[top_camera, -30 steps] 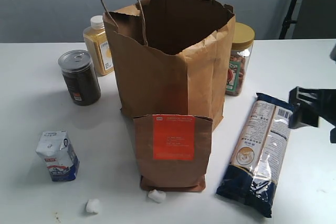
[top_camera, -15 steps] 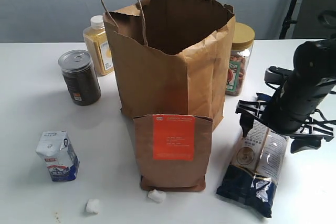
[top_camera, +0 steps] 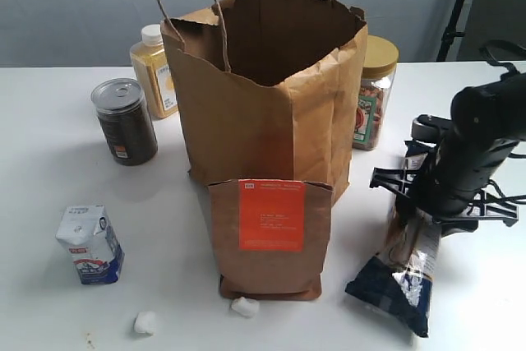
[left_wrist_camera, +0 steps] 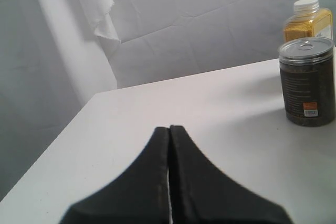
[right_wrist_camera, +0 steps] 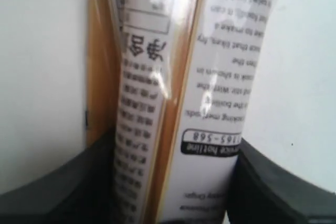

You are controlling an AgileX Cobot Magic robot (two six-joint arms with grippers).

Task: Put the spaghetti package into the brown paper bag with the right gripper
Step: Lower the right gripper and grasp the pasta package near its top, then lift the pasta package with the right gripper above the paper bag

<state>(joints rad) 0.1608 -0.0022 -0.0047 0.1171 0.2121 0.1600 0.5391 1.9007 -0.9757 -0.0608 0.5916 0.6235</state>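
Half a second before, the black-clawed right gripper (top_camera: 431, 203) had hung over the upper half of the long, clear-plastic spaghetti package (top_camera: 403, 273) with dark navy ends. A second before, only its tip had shown at the right edge, and the pack had lain flat with its barcode in plain sight. Now the thick black wrist had settled lower and the claws had clamped onto the pack's two long sides. In the right wrist view the printed film was squeezed narrow between them. The near navy end had drawn slightly inward on the white table (top_camera: 49, 187), while the far end was hidden behind the arm. Nothing else had shifted. The tall, creased brown paper bag (top_camera: 263, 113) stood to the left of the gripper, its ragged mouth wide open and its twisted loop handles upright. A clear jar with a tan lid (top_camera: 374, 92) stood just beside the bag's right wall, between bag and arm. A smaller brown pouch with an orange label (top_camera: 271, 236) stood against the bag's front. Bare tabletop lay between pouch and pack, and more lay to the right of the pack. Well apart on the left stood a dark can with a silver lid (top_camera: 123, 121), a yellow bottle with a white cap (top_camera: 154, 71) and a small white-and-blue carton (top_camera: 90, 244). The left gripper (left_wrist_camera: 169, 145) was held level with its black fingers pressed together, pointing toward the table's far-left corner region.
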